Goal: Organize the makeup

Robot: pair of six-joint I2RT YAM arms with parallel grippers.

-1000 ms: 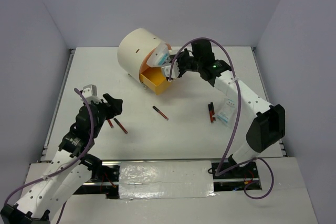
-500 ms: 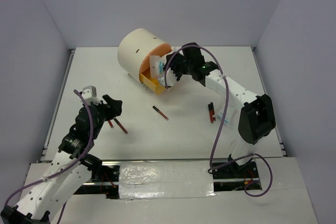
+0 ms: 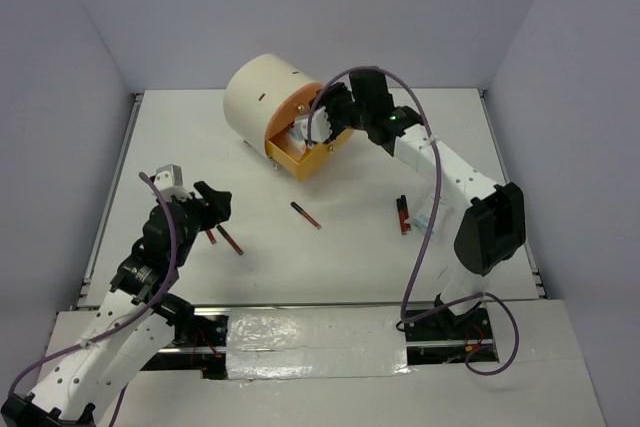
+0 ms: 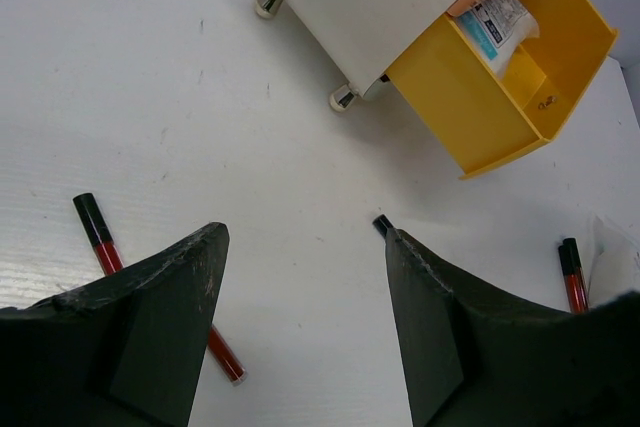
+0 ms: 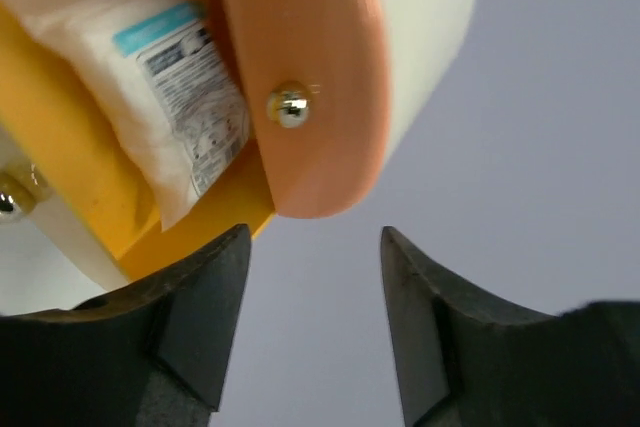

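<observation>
A clear packet with white-blue contents (image 3: 298, 133) lies in the open yellow drawer (image 3: 303, 159) of the cream chest (image 3: 262, 95). My right gripper (image 3: 322, 127) is open and empty just above the drawer. In the right wrist view the packet (image 5: 160, 87) lies beside the orange drawer front (image 5: 300, 67), in front of the gripper (image 5: 315, 247). My left gripper (image 3: 218, 200) is open and empty over the table. Black-and-red sticks lie near it (image 3: 226, 237), mid-table (image 3: 305, 214) and at the right (image 3: 403, 214). Another packet (image 3: 430, 213) is partly hidden by the right arm.
In the left wrist view the gripper (image 4: 305, 237) hovers over bare table, with a red stick (image 4: 98, 235) at its left, a black stick tip (image 4: 382, 224) by its right finger, and sticks (image 4: 570, 277) far right. Grey walls enclose the table.
My right gripper carried the packet over the yellow drawer, let it go into the drawer and now stands open. The left arm has barely moved.
</observation>
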